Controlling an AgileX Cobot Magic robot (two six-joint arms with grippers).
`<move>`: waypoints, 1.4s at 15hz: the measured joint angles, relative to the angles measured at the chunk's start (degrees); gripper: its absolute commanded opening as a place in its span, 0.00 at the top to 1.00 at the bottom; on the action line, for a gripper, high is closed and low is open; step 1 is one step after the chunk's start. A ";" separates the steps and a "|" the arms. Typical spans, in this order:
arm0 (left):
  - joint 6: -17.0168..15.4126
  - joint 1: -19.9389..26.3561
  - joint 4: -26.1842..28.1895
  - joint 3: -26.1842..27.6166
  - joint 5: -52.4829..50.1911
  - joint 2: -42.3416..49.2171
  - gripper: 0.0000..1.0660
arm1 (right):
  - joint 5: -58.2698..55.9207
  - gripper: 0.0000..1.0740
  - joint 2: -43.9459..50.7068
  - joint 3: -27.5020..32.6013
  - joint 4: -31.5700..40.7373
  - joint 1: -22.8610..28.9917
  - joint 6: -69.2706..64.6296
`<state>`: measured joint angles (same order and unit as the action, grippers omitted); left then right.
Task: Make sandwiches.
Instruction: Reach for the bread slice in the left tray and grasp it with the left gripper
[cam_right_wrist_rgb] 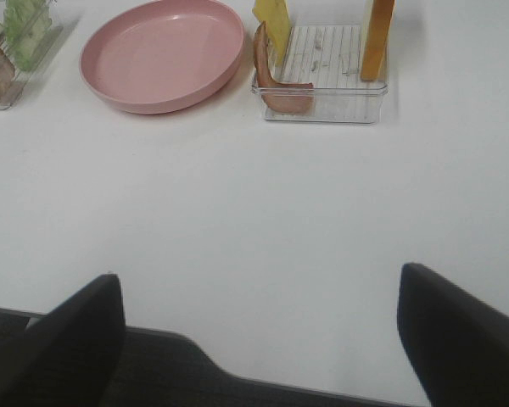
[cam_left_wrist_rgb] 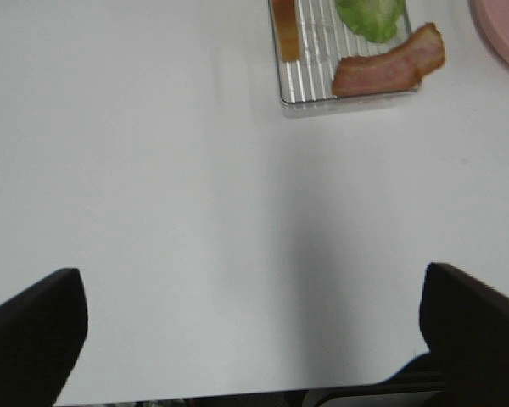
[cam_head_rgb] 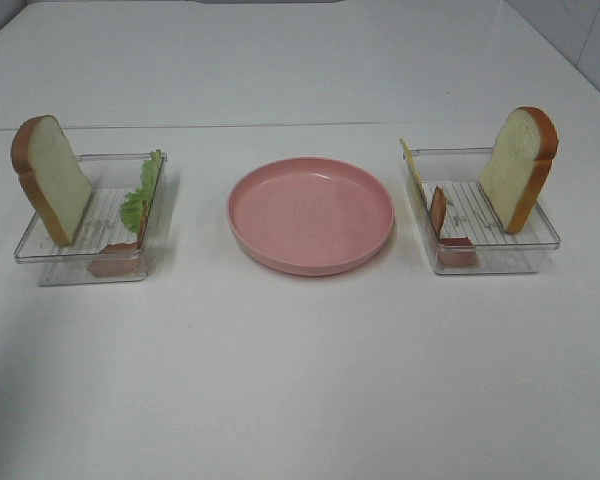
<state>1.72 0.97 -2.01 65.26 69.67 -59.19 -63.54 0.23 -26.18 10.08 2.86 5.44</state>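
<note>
No sandwich is made yet. The bread slices [cam_head_rgb: 52, 180] stand in trays [cam_head_rgb: 80, 268] at 9 and 3 o'clock of the bare plate [cam_head_rgb: 310, 215]. The left tool [cam_left_wrist_rgb: 250, 284] and right tool [cam_right_wrist_rgb: 259, 280] are spread apart, empty.

White table [cam_head_rgb: 300, 380] bears left tray [cam_head_rgb: 65, 270], plate [cam_head_rgb: 310, 214], right tray [cam_head_rgb: 510, 260].

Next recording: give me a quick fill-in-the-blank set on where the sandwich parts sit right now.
1. In the high view, the lettuce leaf stands to the ____ of the pink plate.
2. The cheese square stands to the plate's ____.
3. The pink plate is ____.
4. The left hand and the right hand are both ____.

Missing words: left; right; empty; open
</note>
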 measured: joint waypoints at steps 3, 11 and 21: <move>-1.72 0.00 -1.09 11.57 -0.11 -17.88 0.04 | 0.00 0.21 0.00 0.00 0.00 0.00 0.00; -1.72 -0.06 -1.09 42.00 -0.17 -56.61 0.04 | 0.00 0.21 0.00 0.00 0.00 0.00 0.00; -1.72 -4.87 -0.86 50.25 -0.06 -70.87 0.04 | 0.00 0.21 0.00 0.00 0.00 0.00 0.00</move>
<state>0.00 -3.90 -2.86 115.51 69.61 -130.06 -63.54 0.23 -26.18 10.08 2.86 5.44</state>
